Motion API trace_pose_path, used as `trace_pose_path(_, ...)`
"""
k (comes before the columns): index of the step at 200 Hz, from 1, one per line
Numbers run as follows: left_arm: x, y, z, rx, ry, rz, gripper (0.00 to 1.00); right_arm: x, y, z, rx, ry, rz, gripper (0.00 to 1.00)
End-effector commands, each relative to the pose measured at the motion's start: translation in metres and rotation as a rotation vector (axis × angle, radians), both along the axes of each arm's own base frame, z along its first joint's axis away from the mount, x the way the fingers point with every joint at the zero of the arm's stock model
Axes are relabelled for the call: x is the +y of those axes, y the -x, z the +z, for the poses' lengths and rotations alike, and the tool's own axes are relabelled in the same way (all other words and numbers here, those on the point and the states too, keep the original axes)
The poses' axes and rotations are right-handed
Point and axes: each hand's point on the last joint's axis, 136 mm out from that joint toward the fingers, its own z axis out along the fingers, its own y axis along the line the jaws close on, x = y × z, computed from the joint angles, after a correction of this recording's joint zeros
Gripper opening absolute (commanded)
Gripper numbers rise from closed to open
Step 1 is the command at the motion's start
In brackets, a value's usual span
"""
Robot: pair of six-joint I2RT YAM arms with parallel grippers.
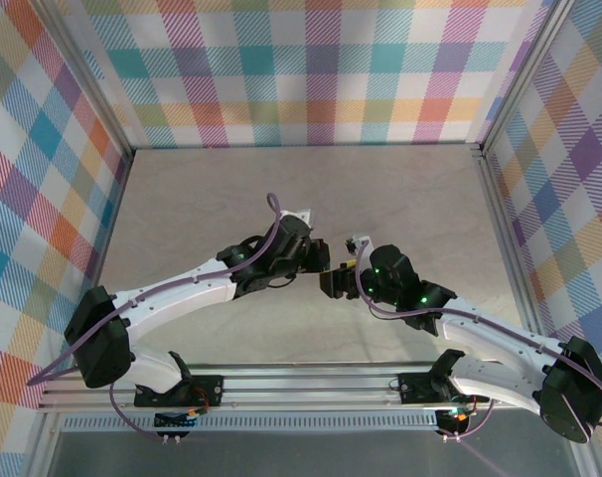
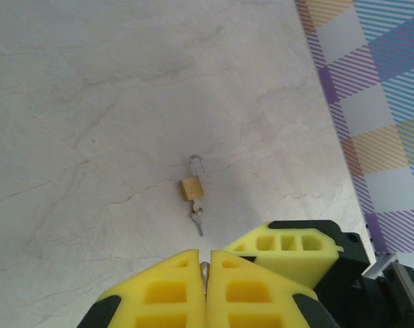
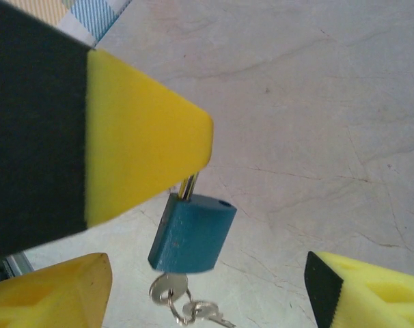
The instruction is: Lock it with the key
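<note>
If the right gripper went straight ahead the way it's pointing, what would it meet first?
Probably the blue metal padlock hanging from the shut left gripper, silver keys dangling below. It lies between the right gripper's open fingers; depth is unclear.

Both arms: white links, i.e. left arm (image 1: 172, 291) & right arm (image 1: 500, 343), w/ black joint housings (image 1: 97, 338). Purple cables (image 1: 273, 221) run along each. Green LEDs (image 1: 376, 270) nr right wrist. Fingers (image 2: 167, 290): yellow foam blocks w/ rectangular recesses, black backing.
</note>
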Motion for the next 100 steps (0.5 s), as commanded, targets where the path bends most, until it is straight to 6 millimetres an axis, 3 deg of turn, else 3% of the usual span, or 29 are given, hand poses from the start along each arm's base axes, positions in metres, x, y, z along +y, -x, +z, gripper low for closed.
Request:
trace_pose_path(1, -0.005, 0.001, 0.02, -0.021, 0.043, 0.019, 0.0, 0.0, -0.004, 0.005, -0.032, -0.021, -0.013, 0.68)
trace_pose_path(56, -0.001, 0.003, 0.028, -0.038, 0.05, 0.032, 0.0, 0.0, -0.004, 0.006, -0.039, -0.025, -0.013, 0.58)
trace_pose_path(100, -0.009, 0.01, 0.035, -0.038, 0.074, 0.01, 0.0, 0.0, -0.004, 0.006, -0.038, -0.026, -0.014, 0.52)
